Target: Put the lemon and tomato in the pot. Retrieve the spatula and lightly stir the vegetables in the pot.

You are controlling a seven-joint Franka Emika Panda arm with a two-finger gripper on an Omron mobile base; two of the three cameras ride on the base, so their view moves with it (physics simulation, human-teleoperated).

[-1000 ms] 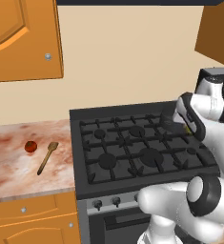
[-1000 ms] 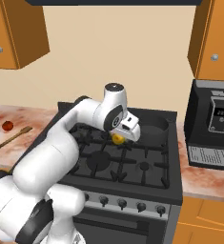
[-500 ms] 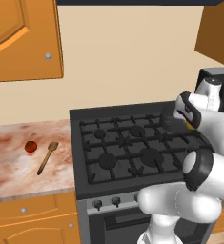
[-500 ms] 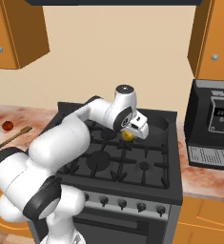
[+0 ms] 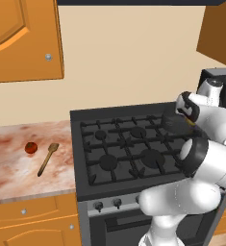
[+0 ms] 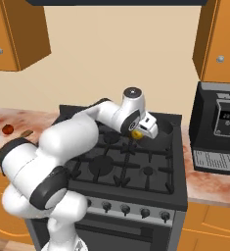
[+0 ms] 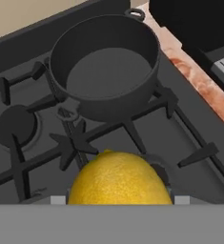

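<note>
The tool (image 6: 137,131) grasps the bright yellow, dimpled lemon (image 7: 119,177), bottom centre of the hand view, above the stove grate just short of the empty dark pot (image 7: 105,64), upper centre.

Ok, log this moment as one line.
claw: shut on lemon | pot: empty, on stove | tomato, spatula: on counter

Lemon (image 7: 119,177) apparently held near empty pot (image 7: 105,62).
</note>
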